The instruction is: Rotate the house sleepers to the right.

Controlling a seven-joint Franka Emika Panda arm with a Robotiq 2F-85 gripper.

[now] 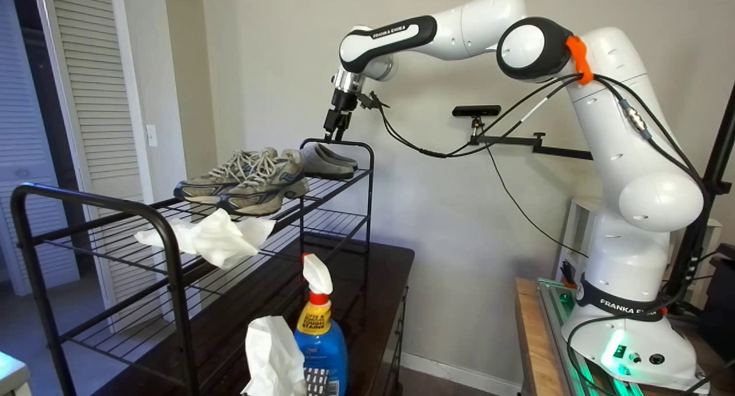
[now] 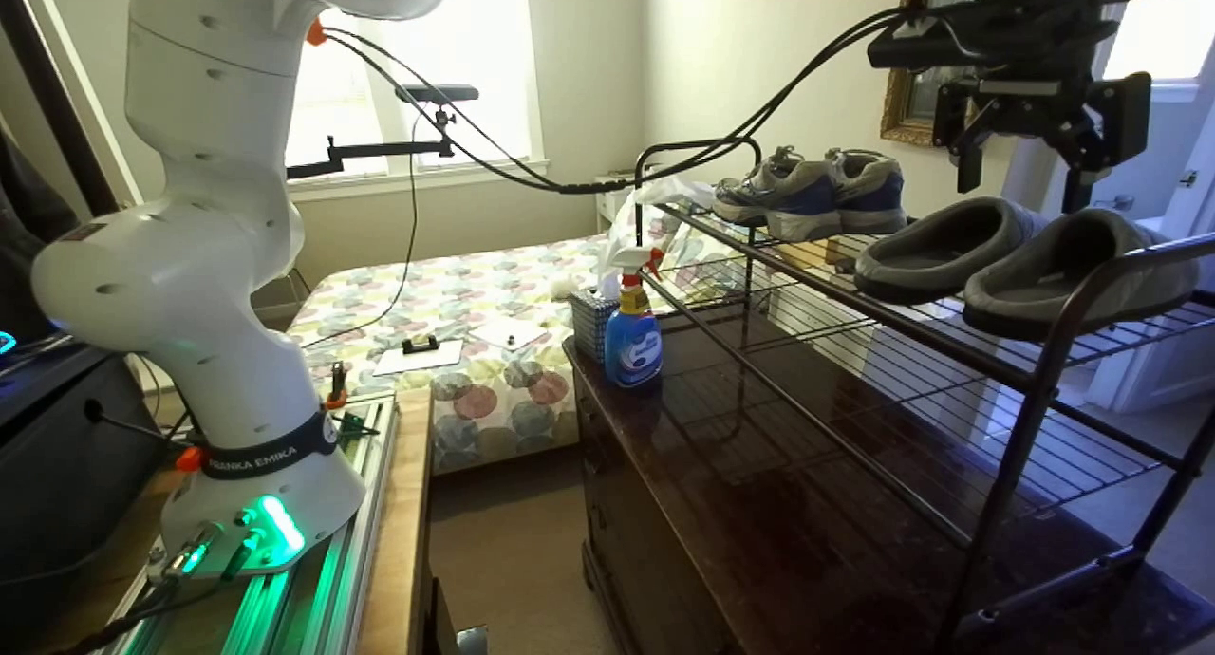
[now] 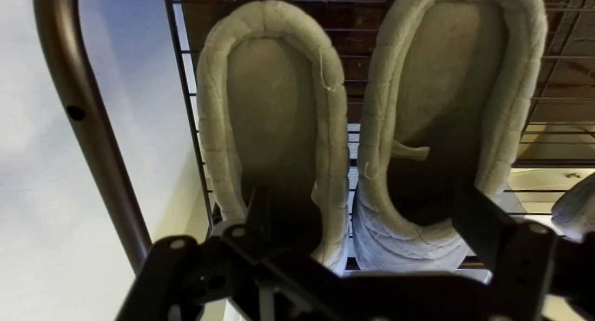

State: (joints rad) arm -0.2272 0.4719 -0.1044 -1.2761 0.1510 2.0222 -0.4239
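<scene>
House slippers are up top on the rack, closest in an exterior view, tool just above them, jaws spread wide. Sneakers behind, then down on the desk a spray bottle and a tissue box, tissue poking out.

The pair of grey cloth slippers shows matt uppers and fleecy, puckered collars. From where I stand, the dark brown tubular metal rack carries a smooth finish with a satin sheen. The black two-fingered gripper reads mostly matt; the white rounded robot arm, smooth and lightly glossy. The dark brown wooden dresser has a polished, reflective top. The blue plastic spray bottle is glossy; the crumpled white paper tissue on the rack is matt and creased.
</scene>
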